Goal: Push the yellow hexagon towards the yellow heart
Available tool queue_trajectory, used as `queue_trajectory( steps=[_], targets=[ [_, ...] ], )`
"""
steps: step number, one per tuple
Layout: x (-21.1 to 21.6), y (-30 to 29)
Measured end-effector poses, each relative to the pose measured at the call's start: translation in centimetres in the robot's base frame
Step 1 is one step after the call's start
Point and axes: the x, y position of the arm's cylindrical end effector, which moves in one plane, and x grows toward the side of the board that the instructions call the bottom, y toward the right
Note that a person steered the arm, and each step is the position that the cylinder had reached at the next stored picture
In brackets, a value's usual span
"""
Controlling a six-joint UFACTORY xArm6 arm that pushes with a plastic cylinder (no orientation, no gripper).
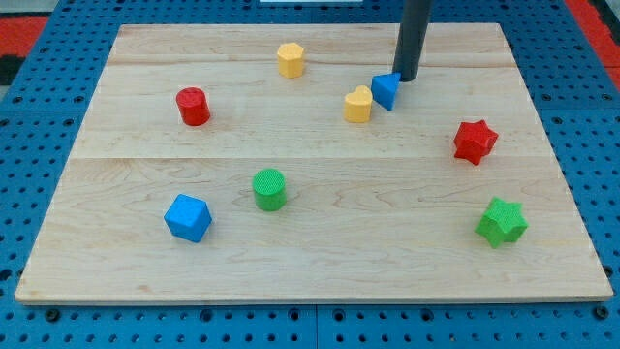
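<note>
The yellow hexagon (291, 59) sits near the view's top, left of centre. The yellow heart (358, 105) lies lower and to its right, touching or nearly touching a blue triangle (387, 90) on its right. My tip (406, 79) rests on the board at the blue triangle's upper right corner, well to the right of the yellow hexagon and up-right of the heart. The dark rod rises out of the view's top.
A red cylinder (194, 106) stands at the left. A green cylinder (269, 189) and a blue cube (188, 217) lie lower left. A red star (475, 142) and a green star (502, 222) lie at the right. The wooden board (310, 262) ends on a blue pegboard.
</note>
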Motion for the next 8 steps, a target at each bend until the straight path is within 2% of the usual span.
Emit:
queue_trajectory(
  steps=[3,4,5,6,8],
  targets=[
    [1.0,-3.1],
    [-3.7,-3.5],
    [-9.7,-7.4],
    [-10.6,-15.6],
    [-5.2,-16.8]
  ],
)
